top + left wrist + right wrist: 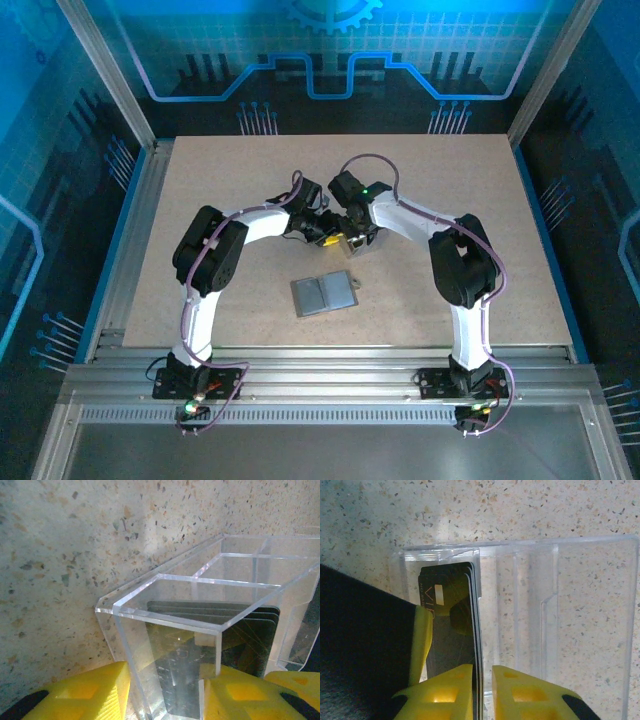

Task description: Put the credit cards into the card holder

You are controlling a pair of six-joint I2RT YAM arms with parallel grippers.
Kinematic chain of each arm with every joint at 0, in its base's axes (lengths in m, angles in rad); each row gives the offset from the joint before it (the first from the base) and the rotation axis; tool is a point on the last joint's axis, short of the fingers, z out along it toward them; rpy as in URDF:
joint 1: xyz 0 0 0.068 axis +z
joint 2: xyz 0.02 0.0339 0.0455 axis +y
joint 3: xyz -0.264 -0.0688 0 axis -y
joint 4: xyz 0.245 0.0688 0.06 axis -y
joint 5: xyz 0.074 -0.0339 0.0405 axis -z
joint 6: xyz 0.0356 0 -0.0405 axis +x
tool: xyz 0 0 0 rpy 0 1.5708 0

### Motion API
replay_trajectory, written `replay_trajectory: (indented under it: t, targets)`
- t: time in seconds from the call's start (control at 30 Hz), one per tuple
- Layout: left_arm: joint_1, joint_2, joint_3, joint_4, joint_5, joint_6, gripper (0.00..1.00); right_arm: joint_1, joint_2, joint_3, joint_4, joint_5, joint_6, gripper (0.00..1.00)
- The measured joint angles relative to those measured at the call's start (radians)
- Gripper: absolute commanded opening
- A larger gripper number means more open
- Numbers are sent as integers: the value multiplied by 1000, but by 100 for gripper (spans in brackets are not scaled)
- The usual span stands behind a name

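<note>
Here, on the speckled table (pixel 480 200), the left arm (pixel 212 255) and right arm (pixel 462 268) curve inward from the near edge and meet over the middle of the board. Between their wrists sits a clear box (pixel 362 243), a see-through plastic organiser split into several compartments. Just near of it, apart from it and between the two arms, the card holder (pixel 323 294) lies opened flat, its two grey panels side by side and slightly askew to the table edge. The credit cards (pixel 451 630), a stack of black ones, stand in the box's end compartment on the side closest to the left arm; the facing card bears pale lettering. The left gripper (pixel 165 680) has its yellow fingers (pixel 85 692) set moderately apart, one on each side of that end compartment, clamping the box by its outer walls. The right gripper (pixel 482 672) comes at the same compartment from the right, its fingers (pixel 530 695) drawn in to a narrow slit and still closing around the edge of the black cards.
</note>
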Motion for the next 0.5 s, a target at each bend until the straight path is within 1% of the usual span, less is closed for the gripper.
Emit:
replay_trajectory:
  t: [0.33, 0.5]
  targets:
    - [0, -1, -3, 4, 0, 0, 41, 0, 0, 9, -17, -13, -11, 11]
    - [0, -2, -4, 4, 0, 0, 41, 0, 0, 12, -23, -15, -11, 11]
